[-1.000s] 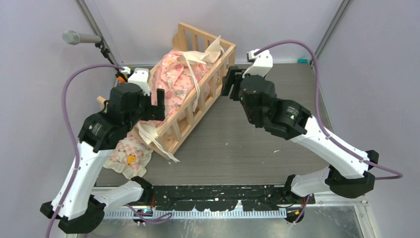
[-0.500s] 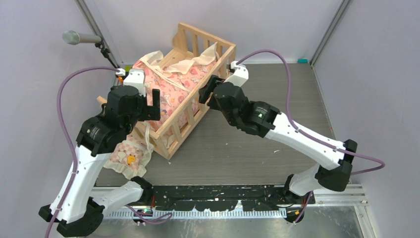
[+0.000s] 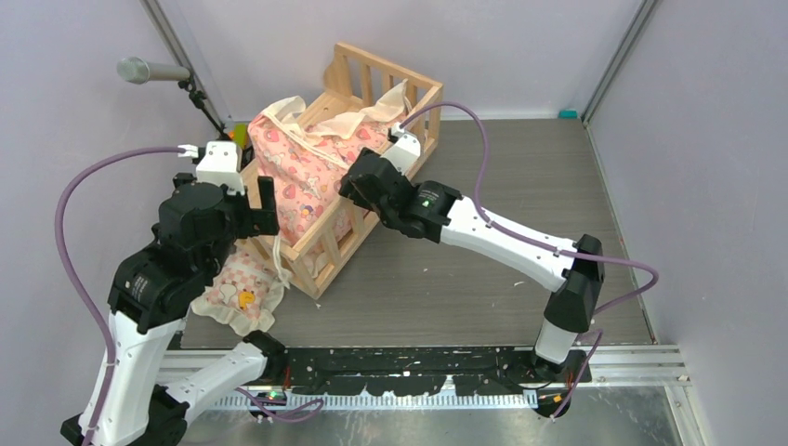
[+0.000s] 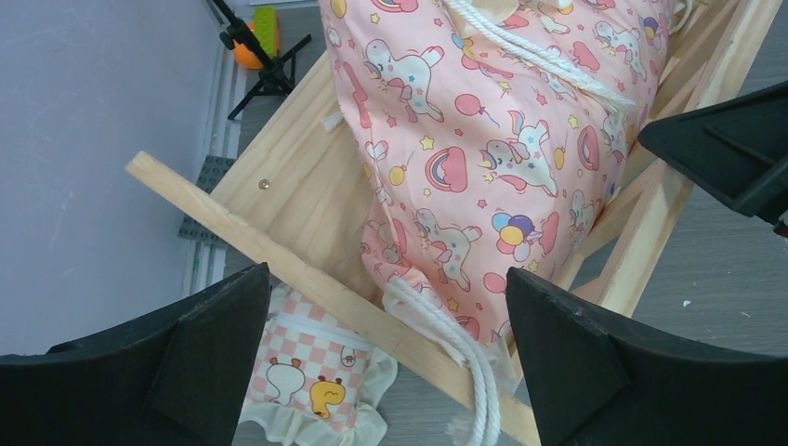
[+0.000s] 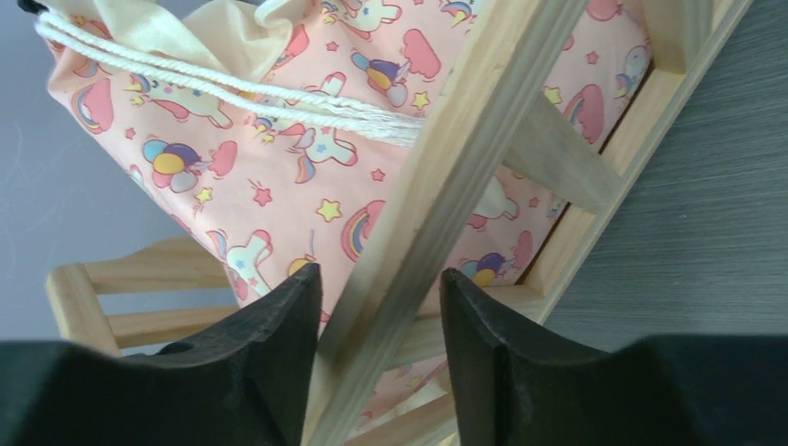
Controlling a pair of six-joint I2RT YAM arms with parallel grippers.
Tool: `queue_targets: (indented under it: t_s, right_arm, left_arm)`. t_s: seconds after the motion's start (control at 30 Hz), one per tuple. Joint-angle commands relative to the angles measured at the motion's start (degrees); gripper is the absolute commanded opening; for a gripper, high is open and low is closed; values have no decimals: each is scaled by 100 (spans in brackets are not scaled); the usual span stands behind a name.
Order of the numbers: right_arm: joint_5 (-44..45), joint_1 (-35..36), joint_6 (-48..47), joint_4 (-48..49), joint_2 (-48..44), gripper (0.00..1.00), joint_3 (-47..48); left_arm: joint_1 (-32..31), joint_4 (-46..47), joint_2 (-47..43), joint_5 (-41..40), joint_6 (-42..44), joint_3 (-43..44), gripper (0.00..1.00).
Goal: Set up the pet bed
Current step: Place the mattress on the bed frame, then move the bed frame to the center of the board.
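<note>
**Right arm swings in onto the bed's rail; left arm shifts slightly left**

Reaching in from the right of the counter (image 3: 446, 297), the right arm has crossed to the long right-hand rail of the pet bed (image 3: 325, 269). Meanwhile the left arm has shifted slightly to the left. The bed has stayed on its spot at the far left of the counter, and it sits askew to the counter's edges.

The right claw (image 5: 381, 279) straddles the top rail, one finger on each face of the wood. Whether it already pinches firmly cannot be told. The left claw (image 4: 386, 279) hangs spread wide above the bed's near-left end, holding nothing.

The task looks to be partway along. The pink cushion (image 3: 307, 177) is inside the frame, but bunched and propped against the left side instead of lying flat. The small pillow (image 3: 243, 297) lies outside on the counter, just beside the near-left corner. Squaring the bed, spreading the cushion and placing the pillow probably remain.

Only the top view shows the whole layout and both arms. The right wrist view alone shows the rail running between the fingers. The left wrist view shows bare plank base beside the cushion and a white cord (image 4: 446, 344) trailing over the end rail, which the overhead view barely makes out.
</note>
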Motion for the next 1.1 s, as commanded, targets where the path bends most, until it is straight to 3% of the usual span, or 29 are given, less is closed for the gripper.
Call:
queue_targets:
  t_s: [0.0,0.1,0.2,0.47,0.73,0.97,1.07]
  right_arm:
    - [379,-103,102,-471,231,43,424]
    - [380,-290,75,-486,76,16,265]
    - [216,-660,1,-509,-327,2,-25]
    - [-359,-1968,-1892,-1085,-1376,0,-346]
    - [-1020,-3081,-3584,-1920,-1598,0,-355]
    - [-1957,-3366,-3690,-2202,-1687,0,-411]
    - [-1921,-3366,-3593,-2211,-1883,1,-643]
  left_arm:
    - [-15,-28,-64,-109,212,53,100]
    - [-14,-40,-140,-117,263,-1,100]
    - [-15,-24,-233,-88,264,-72,100]
    - [-12,45,-210,200,257,-93,100]
    - [-15,215,-146,593,227,-239,100]
    - [-15,436,-204,1006,320,-401,100]
    - [-15,618,-64,1194,257,-420,100]
